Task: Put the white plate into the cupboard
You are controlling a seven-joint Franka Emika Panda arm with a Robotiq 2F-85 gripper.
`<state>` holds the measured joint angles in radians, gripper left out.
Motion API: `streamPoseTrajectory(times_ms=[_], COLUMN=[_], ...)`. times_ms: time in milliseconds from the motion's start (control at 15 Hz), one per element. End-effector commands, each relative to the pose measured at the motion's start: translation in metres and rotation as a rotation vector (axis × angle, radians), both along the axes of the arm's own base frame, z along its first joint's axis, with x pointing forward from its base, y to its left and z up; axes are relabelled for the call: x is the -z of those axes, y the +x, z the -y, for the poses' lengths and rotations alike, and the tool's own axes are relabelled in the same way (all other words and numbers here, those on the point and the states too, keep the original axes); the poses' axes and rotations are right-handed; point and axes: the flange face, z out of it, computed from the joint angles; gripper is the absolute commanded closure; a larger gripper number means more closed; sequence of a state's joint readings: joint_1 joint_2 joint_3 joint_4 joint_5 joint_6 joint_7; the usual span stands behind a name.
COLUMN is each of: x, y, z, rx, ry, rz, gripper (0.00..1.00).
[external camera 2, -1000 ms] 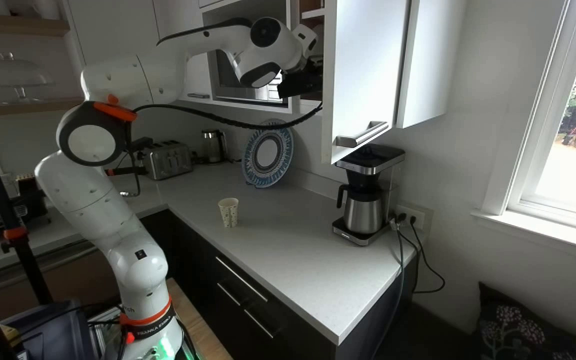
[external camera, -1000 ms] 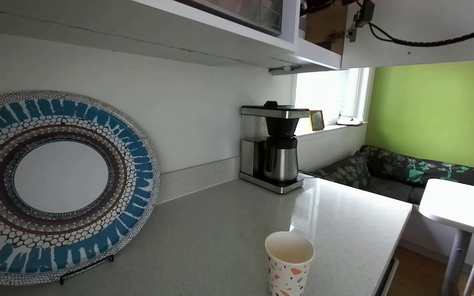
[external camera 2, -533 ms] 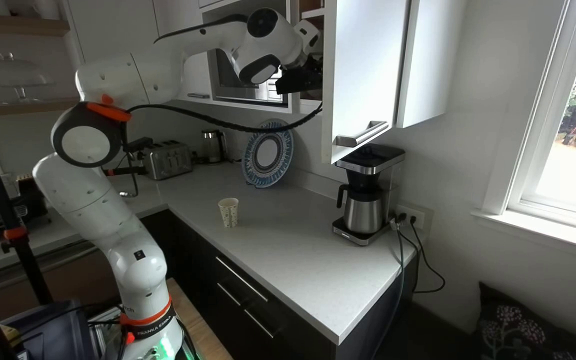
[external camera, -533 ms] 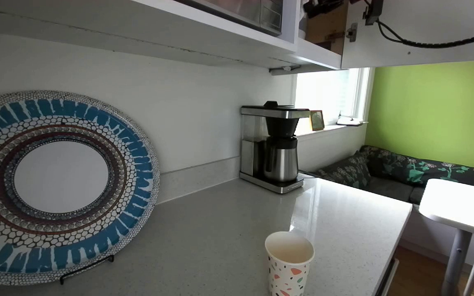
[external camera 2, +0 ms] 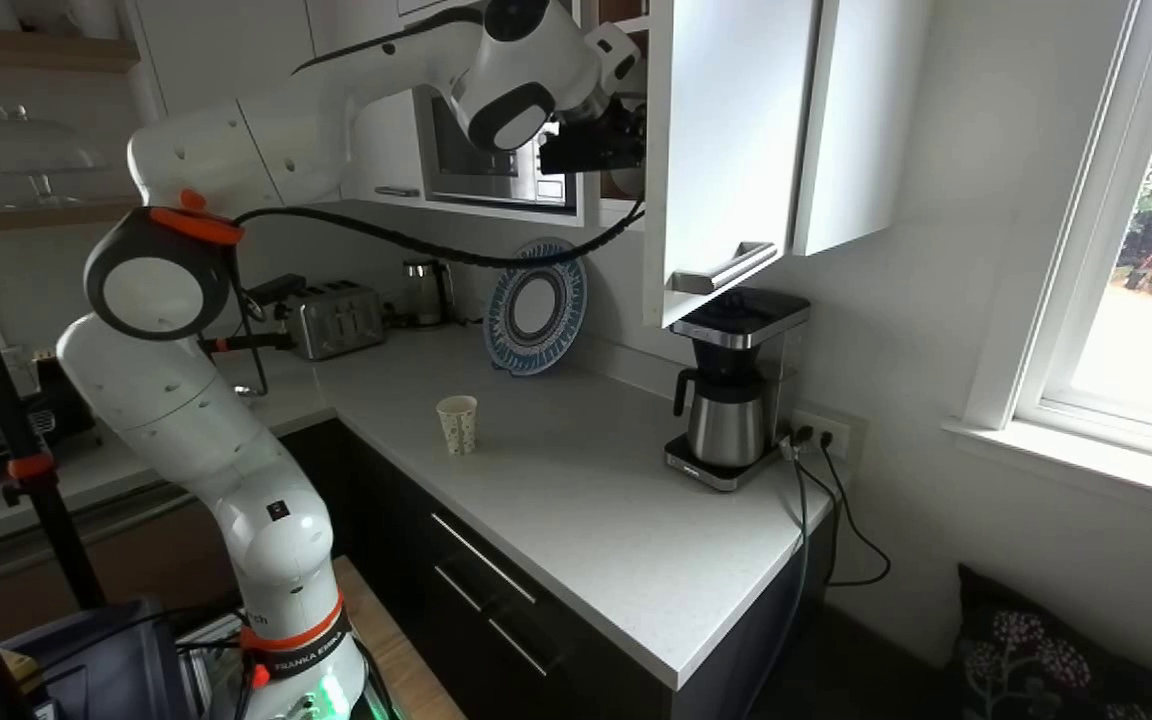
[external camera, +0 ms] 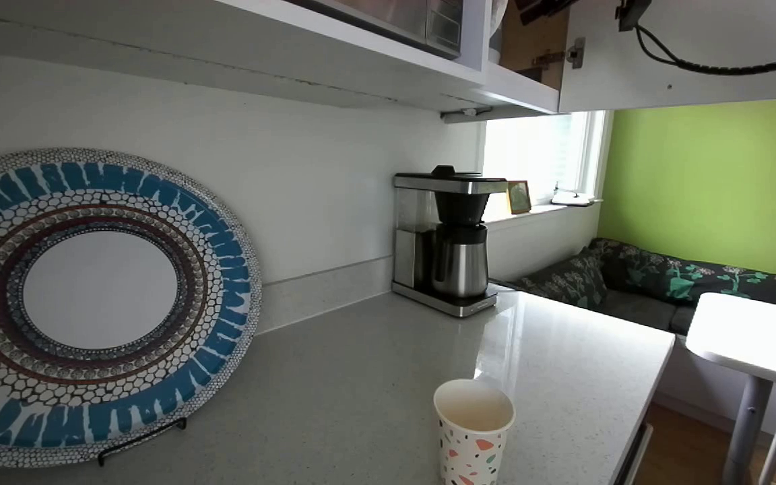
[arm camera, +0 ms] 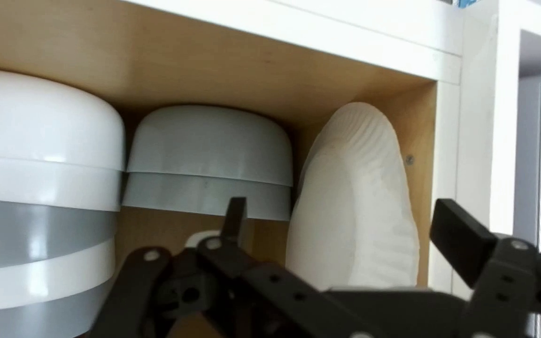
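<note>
above counter (external camera 2: pixel 556 500), look into cupboard (arm camera: pixel 233 70): find white plate (arm camera: pixel 355 197) stood on edge beside bowls (arm camera: pixel 209 150), probably to save room; note gripper (arm camera: pixel 350 227) spread either side of it, presumably for release.

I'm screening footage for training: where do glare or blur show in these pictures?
In an exterior view, the window is washed out and glare streaks the counter; in the wrist view, the jaws and white plate look soft, and the stacked bowls carry shiny highlights.

Green wall (external camera: pixel 711 182) behind dark cushioned seat (external camera: pixel 634 310) — bright window (external camera: pixel 523 151) — white table (external camera: pixel 758 337), brown floor (external camera: pixel 688 441).
</note>
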<state>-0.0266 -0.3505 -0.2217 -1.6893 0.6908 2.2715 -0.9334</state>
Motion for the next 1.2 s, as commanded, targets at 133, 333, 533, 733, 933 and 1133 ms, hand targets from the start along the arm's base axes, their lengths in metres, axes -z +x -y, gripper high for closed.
streamPoseTrajectory(times_ms=[133,333,533,733,933,1133], x=[-0.008,-0.011,-0.013,-0.008,-0.005,0.006], y=[-0.018,-0.027,-0.035,-0.049,-0.074,-0.097], z=[0.010,0.016,0.018,0.013,0.001,-0.009], rx=[0.023,0.033,0.037,0.052,0.061,0.068], ry=[0.008,0.012,0.037,0.108,0.161,0.229], rz=[-0.121,-0.164,-0.207,-0.306,-0.425,-0.528], gripper=[0.00,0.00,0.00,0.00,0.00,0.00])
